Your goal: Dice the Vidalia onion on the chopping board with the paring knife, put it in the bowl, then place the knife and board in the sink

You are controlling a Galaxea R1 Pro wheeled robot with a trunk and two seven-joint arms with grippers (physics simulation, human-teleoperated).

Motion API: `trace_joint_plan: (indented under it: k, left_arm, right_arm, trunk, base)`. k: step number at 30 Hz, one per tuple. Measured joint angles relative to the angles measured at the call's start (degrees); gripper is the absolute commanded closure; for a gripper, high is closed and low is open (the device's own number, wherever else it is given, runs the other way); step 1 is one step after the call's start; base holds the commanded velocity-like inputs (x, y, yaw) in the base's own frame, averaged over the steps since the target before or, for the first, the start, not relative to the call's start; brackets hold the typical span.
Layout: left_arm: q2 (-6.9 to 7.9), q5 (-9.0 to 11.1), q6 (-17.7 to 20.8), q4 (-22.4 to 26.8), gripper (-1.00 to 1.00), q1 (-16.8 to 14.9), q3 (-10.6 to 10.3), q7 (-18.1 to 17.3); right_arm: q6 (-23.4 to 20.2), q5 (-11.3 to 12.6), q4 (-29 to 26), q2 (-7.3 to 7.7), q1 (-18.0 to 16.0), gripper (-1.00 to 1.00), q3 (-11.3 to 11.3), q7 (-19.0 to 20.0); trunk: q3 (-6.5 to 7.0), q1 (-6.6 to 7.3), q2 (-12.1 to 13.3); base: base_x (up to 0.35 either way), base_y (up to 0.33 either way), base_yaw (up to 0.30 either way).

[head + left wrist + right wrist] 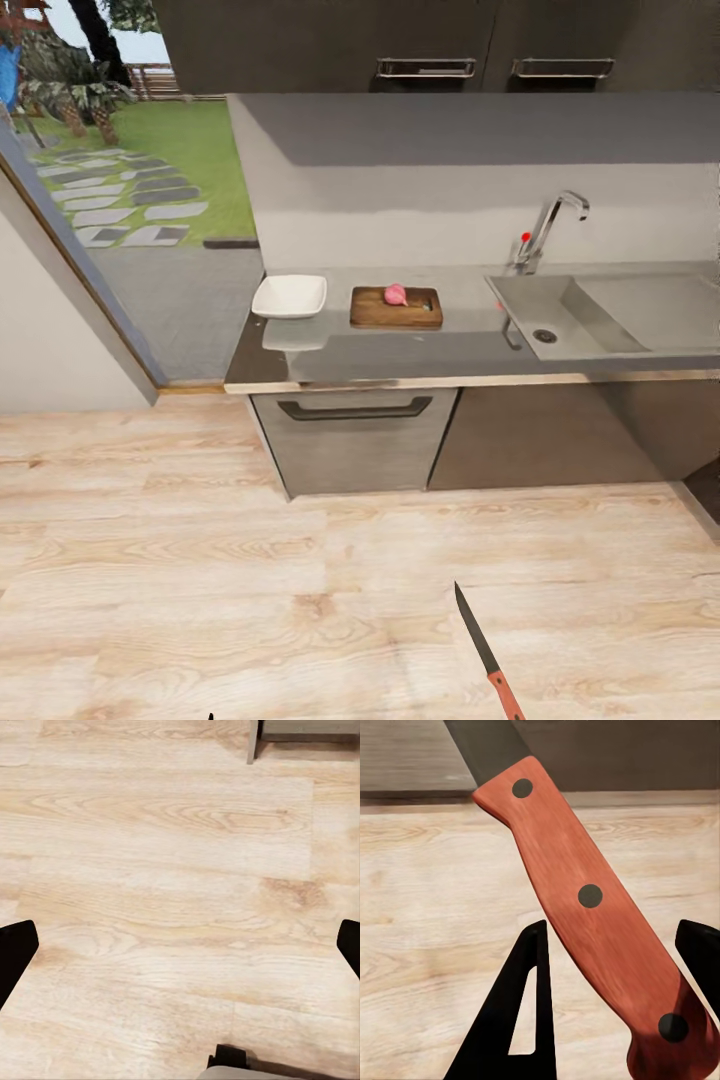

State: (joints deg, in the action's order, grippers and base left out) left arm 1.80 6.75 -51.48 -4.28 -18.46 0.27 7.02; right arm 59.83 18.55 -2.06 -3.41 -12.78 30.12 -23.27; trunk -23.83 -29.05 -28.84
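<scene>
1. One thing is already in my right hand (615, 982): the paring knife (482, 645). My fingers pinch its red-orange handle near the back end, and the dark blade points forward, toward the bench (420, 350).
2. I judge the knife light and stiff, with a smooth riveted handle that could turn between the fingers. I would keep the hold on the handle only, never on the blade.
3. My left hand (180, 945) is spread wide and carries nothing; below it is only the wood floor (172, 870).
4. The onion (396, 294), pinkish, lies on the chopping board (395, 308), near the board's back edge. It looks round and firm, so I think it may roll under the blade.
5. The board lies toward the back edge of the bench, between the bowl (290, 296) at the left end and the sink (560, 320) toward the right end. The bowl is just beside the board.
6. Board and onion are well apart from both hands, ahead of the knife tip and a little to the left; I stand back from the bench on the floor.
</scene>
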Motion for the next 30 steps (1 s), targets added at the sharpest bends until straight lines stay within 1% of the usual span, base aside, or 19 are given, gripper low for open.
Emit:
trace_joint_plan:
  k: [30]
  left_arm:
    - [0.04, 0.1, 0.0, 0.0, -1.00, 0.0, 0.0, 0.0]
  right_arm:
    - [0.0, 0.0, 0.0, 0.00, 0.0, 1.00, 0.0, 0.0]
  trunk:
    - [-2.70, -6.60, -12.1]
  base:
    - [0.000, 0.000, -0.004]
